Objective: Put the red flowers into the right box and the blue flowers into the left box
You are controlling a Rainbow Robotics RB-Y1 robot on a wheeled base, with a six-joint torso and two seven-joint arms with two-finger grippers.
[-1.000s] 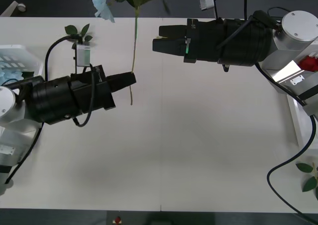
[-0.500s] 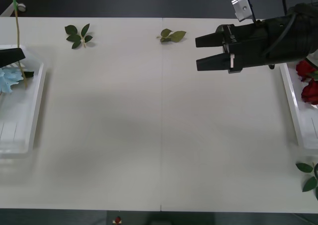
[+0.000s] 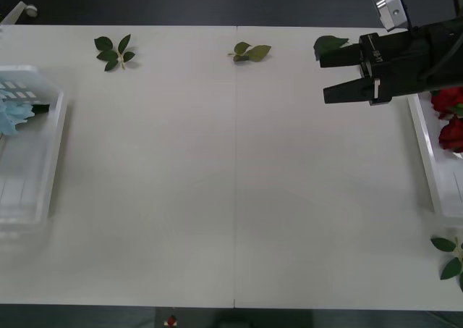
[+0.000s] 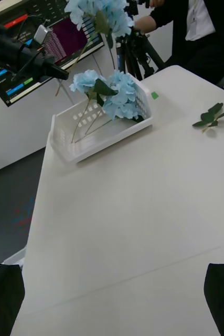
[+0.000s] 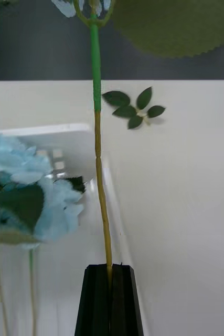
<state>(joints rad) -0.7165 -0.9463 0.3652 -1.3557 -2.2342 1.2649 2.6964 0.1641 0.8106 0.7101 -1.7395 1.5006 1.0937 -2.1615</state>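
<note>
- While the left gripper [image 5: 110, 294] pinched a blue flower's stem [image 5: 98, 173] upright above the left box [image 5: 91, 137], ready to drop it.
- Right gripper [image 3: 334, 73] hung released beside the right box [image 3: 427, 165], red flowers [image 3: 450, 118] inside.

Matt white table [image 3: 231, 183], glossy slotted plastic left box [image 4: 98, 134], fabric-like blue flowers [image 4: 119, 97], matt black left claw [image 5: 110, 302]

The red flowers [image 3: 449, 118] and the right box [image 3: 427, 154] are cut off by the front view's edge, and the held flower's bloom [image 5: 85, 5] by the left wrist view's.
</note>
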